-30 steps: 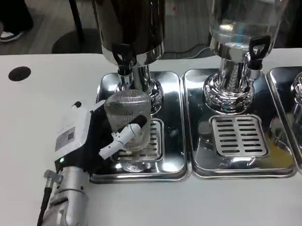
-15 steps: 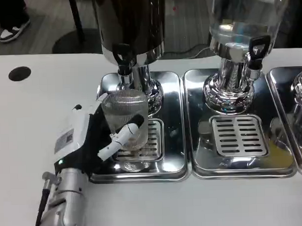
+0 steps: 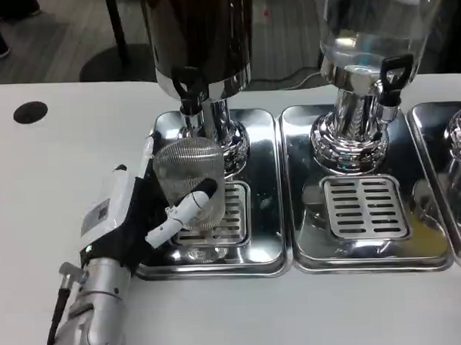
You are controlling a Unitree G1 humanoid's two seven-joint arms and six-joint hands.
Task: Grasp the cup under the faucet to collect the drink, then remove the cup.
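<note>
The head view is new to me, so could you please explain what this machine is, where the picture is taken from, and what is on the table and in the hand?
This is a humanoid robot seen from a camera on its own head or chest, looking down at a white table. The silver forearm at lower left ends in its left hand, white-backed with white and black fingers. That hand is open around a ribbed clear cup, fingers straight beside it.

On the table stand shiny metal drip trays, each with a slotted grate. On them stand drink dispensers: a dark one, whose black-handled faucet is just above and behind the cup, and a clear one holding a clear liquid, with its own faucet. I see no drink flowing, and I cannot tell whether the cup has anything in it.
</note>
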